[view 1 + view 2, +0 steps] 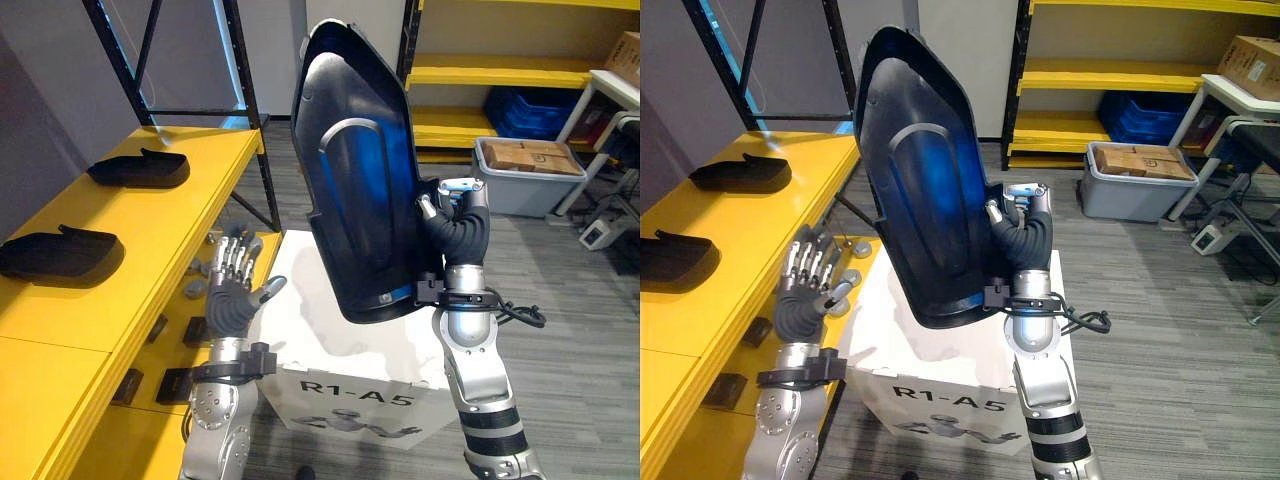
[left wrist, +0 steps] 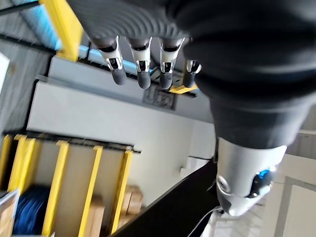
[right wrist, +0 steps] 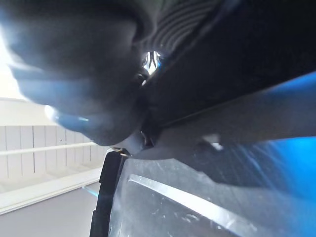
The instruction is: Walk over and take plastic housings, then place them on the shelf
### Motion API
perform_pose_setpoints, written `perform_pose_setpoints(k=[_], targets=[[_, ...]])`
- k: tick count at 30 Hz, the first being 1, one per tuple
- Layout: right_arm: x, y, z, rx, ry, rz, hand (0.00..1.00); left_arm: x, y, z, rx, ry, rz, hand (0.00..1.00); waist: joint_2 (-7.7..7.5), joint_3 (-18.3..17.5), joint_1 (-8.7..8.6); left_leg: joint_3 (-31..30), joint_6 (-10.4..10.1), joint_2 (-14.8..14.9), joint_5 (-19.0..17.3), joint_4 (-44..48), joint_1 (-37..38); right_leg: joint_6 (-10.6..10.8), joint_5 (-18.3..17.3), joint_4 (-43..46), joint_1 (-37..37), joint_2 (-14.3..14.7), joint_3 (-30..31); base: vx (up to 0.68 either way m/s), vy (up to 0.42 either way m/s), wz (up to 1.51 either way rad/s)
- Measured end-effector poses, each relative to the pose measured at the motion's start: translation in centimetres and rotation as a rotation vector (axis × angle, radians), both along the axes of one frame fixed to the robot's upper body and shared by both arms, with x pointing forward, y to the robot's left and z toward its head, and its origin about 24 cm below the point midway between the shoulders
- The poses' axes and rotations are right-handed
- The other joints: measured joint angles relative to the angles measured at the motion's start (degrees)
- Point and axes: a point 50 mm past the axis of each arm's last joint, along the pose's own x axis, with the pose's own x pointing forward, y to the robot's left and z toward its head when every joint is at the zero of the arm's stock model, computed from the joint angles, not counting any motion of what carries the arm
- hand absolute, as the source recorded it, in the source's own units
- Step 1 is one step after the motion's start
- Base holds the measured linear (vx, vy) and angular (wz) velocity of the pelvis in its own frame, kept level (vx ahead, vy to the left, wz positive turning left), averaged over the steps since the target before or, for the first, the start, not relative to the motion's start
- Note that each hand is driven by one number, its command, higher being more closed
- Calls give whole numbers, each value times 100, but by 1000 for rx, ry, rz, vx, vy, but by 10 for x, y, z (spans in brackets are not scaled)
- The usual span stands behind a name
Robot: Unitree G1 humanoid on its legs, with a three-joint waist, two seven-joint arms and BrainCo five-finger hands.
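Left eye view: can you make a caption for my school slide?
The right robot hand holds a big black plastic housing upright beside the yellow shelf.

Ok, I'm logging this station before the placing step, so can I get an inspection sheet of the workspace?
Surface: yellow shelf on the robot's left.
Job's things: big black housing held upright above the white box; far housing and near housing lying apart on the shelf.
Clutter: small dark parts on the lower level.
Hands: right hand gripping the big housing's edge; left hand open, empty, beside the shelf.
Cables: nothing seen.
Surroundings: grey bin with cardboard boxes; blue crates on a yellow rack behind.
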Motion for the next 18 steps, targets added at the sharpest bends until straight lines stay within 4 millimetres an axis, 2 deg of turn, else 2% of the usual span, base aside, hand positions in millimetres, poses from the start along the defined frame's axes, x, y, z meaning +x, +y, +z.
perform_pose_setpoints(k=[6,12,18], targets=[[-2,14,-2,-36,10,75,100,5,-8,-6,-46,35,-86,0,-1,-1,-106,88,2,7,1,0,0,16,86,-77,-1,11,85,-20,0,-6],[-1,18,-5,-45,23,91,100,11,-16,-12,-73,66,-135,0,0,-1,-126,125,25,13,17,-2,-9,11,157,-136,-9,24,135,-33,5,-4],[3,20,-16,-58,75,95,100,12,-21,-20,-136,118,-175,0,-1,-5,-122,122,42,12,31,-3,-12,6,171,-137,-12,25,127,-18,-1,1]])
